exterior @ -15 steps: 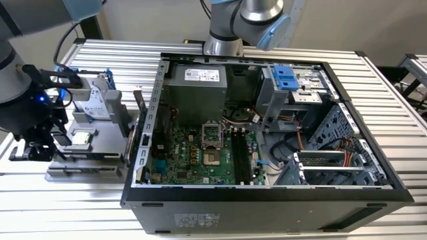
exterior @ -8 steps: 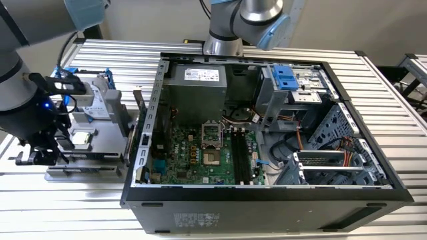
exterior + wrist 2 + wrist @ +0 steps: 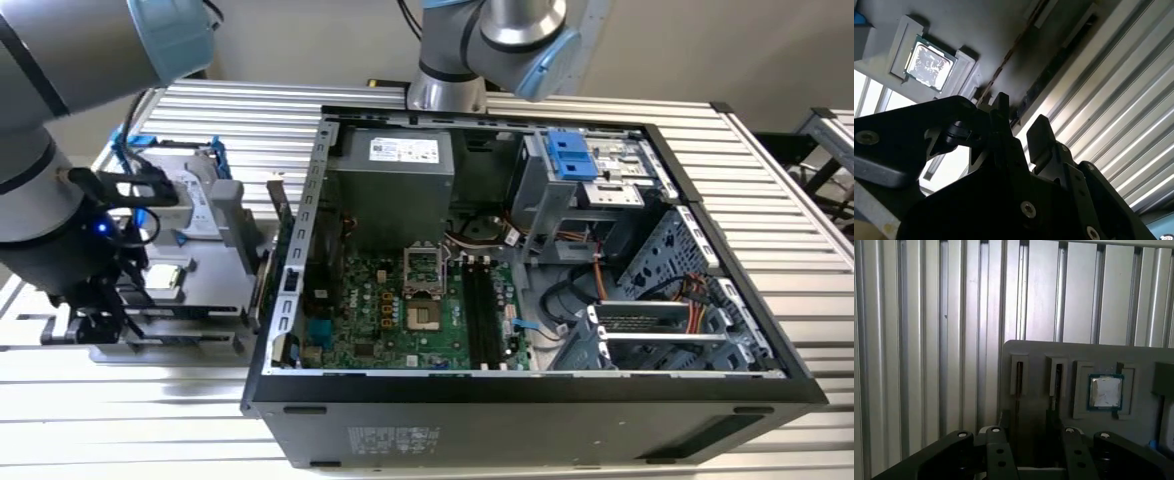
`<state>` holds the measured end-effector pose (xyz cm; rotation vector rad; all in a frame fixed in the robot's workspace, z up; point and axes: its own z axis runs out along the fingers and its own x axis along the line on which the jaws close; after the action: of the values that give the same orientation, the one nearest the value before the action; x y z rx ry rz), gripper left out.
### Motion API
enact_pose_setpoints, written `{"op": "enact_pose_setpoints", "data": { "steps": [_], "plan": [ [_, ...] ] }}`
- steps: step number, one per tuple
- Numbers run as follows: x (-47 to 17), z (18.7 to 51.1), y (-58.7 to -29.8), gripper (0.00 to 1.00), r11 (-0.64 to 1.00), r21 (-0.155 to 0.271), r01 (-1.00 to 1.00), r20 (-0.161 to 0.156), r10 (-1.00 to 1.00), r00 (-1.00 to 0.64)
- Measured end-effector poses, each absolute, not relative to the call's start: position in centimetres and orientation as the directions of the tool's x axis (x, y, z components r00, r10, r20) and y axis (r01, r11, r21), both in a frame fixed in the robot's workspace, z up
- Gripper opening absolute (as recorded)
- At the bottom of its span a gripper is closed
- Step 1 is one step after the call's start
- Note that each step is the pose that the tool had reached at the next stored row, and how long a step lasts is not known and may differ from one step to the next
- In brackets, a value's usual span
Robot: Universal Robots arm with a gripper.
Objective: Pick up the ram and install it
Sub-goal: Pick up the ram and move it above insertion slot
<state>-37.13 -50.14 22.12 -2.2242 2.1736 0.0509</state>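
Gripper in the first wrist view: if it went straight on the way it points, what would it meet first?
Probably the thin dark ram stick standing edge-on in a slot of the flat grey tray; the open black gripper lines up roughly with it, though depth is unclear.

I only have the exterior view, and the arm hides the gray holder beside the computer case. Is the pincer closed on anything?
Observer: No. In both wrist views the pincer is open, its jaws apart over the holder.
Operator: Where is the ram?
Observer: In the first wrist view a thin dark strip, likely the ram, stands on edge in the holder, just ahead of the jaws and roughly in line with their gap.
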Motion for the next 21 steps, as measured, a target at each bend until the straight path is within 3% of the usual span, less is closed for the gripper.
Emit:
{"op": "enact_pose_setpoints", "data": {
  "steps": [21],
  "plan": [
    [-36.8, 19.5, -50.5, 1.00, -0.023, -0.001, -1.000, -0.045, -0.999, 0.023]
  ]
}}
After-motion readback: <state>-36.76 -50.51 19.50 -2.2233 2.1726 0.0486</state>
